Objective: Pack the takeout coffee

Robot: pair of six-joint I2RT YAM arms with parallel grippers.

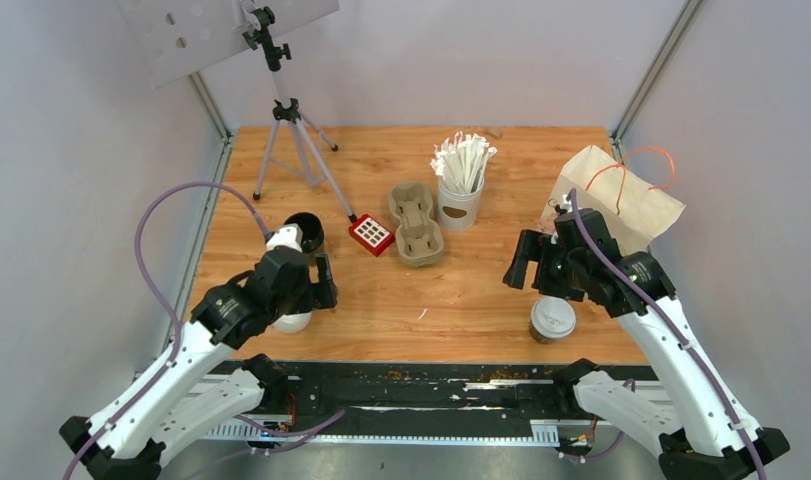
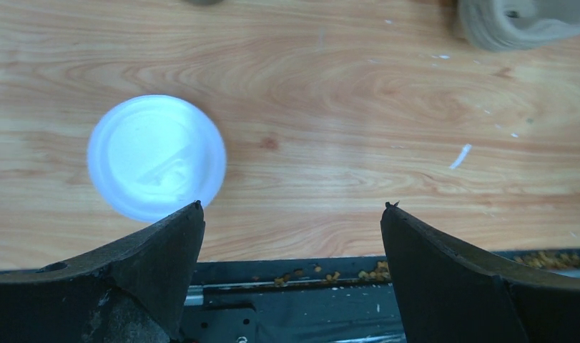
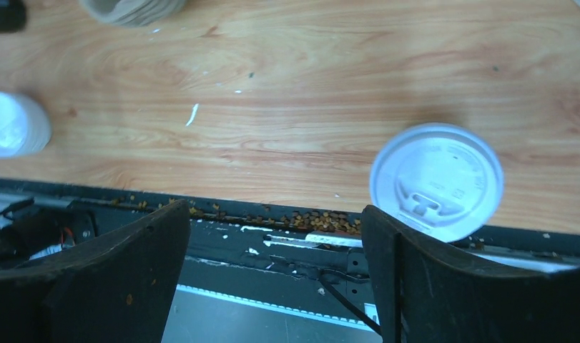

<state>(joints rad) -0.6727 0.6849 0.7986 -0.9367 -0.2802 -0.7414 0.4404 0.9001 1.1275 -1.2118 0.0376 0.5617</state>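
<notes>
Cups both standing on table (image 1: 431,290), lid on the right one only, neither one held. Left: stack of flat white lids, at 8 o'clock of the table in the top view, mostly hidden under the left arm. From the left wrist it lies at 10 o'clock of the left gripper (image 2: 292,211), its rim meeting the left fingertip in the picture; real contact cannot be told. Left gripper released, jaws wide, only bare wood between. Right cup (image 1: 552,320): dark brown, white lid, at 5 o'clock of the table near the front edge. From the right wrist it sits at 2 o'clock of the right gripper (image 3: 272,209), outside the jaws. Right gripper released too, nothing between the fingers. Pulp tray (image 1: 417,222) near centre toward 12 o'clock. White cup of sticks (image 1: 461,200) just beside it at 2 o'clock. Paper bag (image 1: 621,200) at 2 o'clock of the table.
</notes>
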